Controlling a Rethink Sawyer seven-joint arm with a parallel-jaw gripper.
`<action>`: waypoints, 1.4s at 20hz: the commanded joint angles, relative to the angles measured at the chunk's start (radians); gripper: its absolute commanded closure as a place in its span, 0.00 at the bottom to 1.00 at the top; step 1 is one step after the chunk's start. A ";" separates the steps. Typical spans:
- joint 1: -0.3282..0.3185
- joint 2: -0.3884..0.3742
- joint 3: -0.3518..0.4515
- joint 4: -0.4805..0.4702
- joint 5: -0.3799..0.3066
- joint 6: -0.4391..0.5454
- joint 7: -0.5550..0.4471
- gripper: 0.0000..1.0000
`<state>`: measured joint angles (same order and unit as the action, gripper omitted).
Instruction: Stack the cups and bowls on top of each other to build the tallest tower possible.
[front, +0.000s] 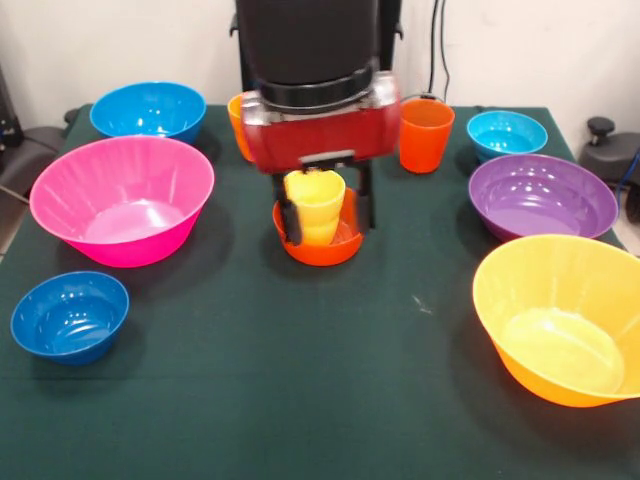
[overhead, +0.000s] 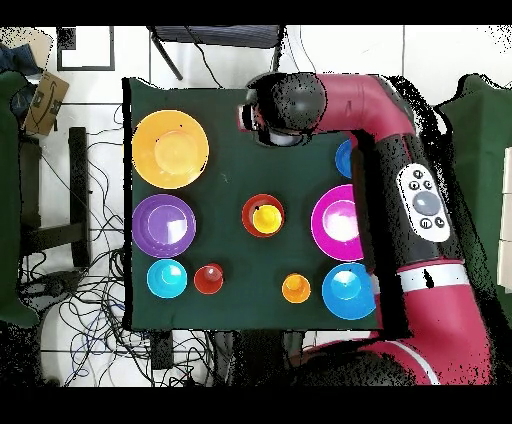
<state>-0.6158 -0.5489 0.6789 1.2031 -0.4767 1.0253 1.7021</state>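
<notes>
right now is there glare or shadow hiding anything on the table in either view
Front view: soft highlights sit in the pink bowl and yellow-orange bowl, and the arm casts a mild shadow around the orange-red bowl, hiding nothing. Overhead view: the purple bowl shows a pale sheen.

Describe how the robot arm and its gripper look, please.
The arm is glossy red with black joints and a grey oval button panel. The gripper has a red body under a black cylinder, with thin black jaws.
</notes>
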 joint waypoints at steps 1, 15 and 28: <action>-0.073 -0.006 0.002 0.080 -0.089 -0.018 -0.344 0.00; -0.118 0.137 0.017 -0.003 -0.200 -0.076 -0.394 0.00; -0.137 0.166 0.037 -0.011 -0.239 -0.105 -0.397 0.00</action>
<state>-0.7526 -0.3991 0.6863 1.2121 -0.6369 0.9615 1.6641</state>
